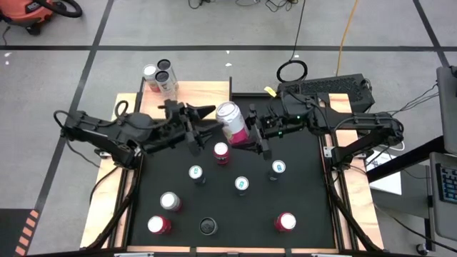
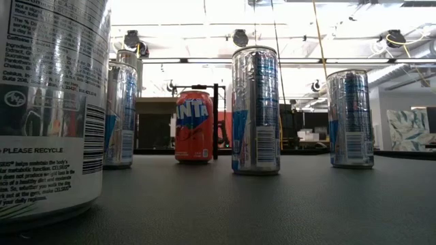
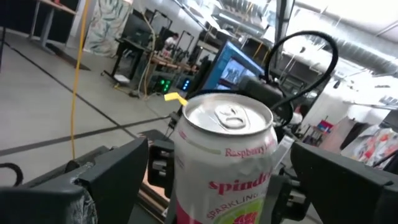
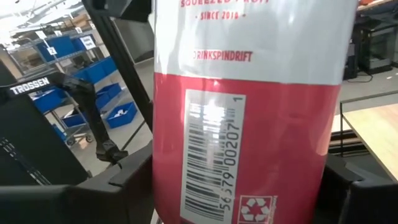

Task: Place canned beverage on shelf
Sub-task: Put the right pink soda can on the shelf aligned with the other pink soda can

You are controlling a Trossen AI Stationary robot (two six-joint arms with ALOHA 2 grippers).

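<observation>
While three cans (image 1: 162, 77) already stand on the shelf (image 1: 203, 91) at left, your left pincer (image 1: 202, 120) gapes wide beside the pink can (image 1: 231, 120), not gripping it. Your right pincer (image 1: 251, 133) grips that can, tilted, above the table (image 1: 314, 207) by the shelf edge. Placing it remains; eight more wait.

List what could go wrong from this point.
1. The right hand holds the Spindrift can tilted above the mat, and the open left hand flanks it. If the right releases before the left closes, the can may fall onto the red can below.
2. Three cans already stand on the shelf and could get knocked.
</observation>
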